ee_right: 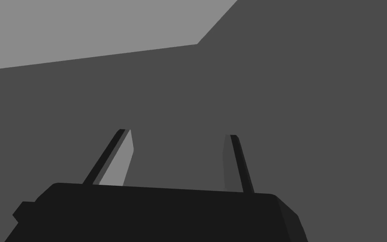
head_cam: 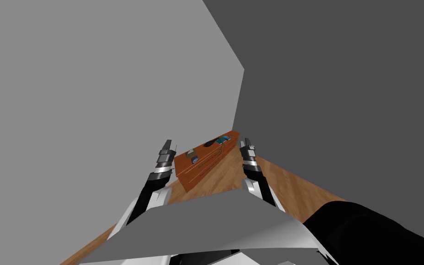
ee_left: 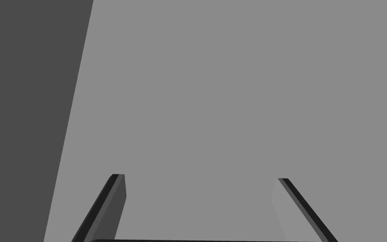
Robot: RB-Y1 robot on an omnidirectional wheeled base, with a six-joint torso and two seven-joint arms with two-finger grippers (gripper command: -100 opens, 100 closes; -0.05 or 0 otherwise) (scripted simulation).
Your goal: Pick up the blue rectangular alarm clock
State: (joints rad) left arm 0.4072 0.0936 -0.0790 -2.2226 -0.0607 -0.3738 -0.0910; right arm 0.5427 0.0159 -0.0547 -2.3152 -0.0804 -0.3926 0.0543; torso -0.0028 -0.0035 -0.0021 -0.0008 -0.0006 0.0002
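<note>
- On the far left, a plain light grey wall (head_cam: 91,92) runs away from us to a corner of the room.
- Our left gripper (head_cam: 167,146) hangs in the air in front of that wall. In its wrist view its two thin fingers (ee_left: 112,201) stand spread wide with nothing between them.
- Just right of it, and well ahead of both hands, a long orange-brown wooden dresser (head_cam: 202,171) with drawer fronts stands along the foot of the light wall, reaching back toward the corner.
- The blue rectangular alarm clock (head_cam: 194,159) sits on the dresser's top near the end closest to us, just beside a small greenish-beige item (head_cam: 189,153). It is well apart from both grippers and nearer the left one.
- Farther along the same top lie a black rounded object (head_cam: 209,143) and then a flat teal item (head_cam: 223,138) at the far end. Both are too small for us to name.
- A brown wood-plank floor (head_cam: 234,177) spreads from the dresser's front toward the right.
- Our right gripper (head_cam: 247,143) shows just right of the dresser's far end in the head view. Its own fingers (ee_right: 115,168) are parted too, gripping nothing.
- A dark grey wall (head_cam: 344,92) closes the room's right side and meets the light one at the corner.
- At the lower right a black rounded shape (head_cam: 381,234) lies across the floor; we cannot tell what it is.
</note>
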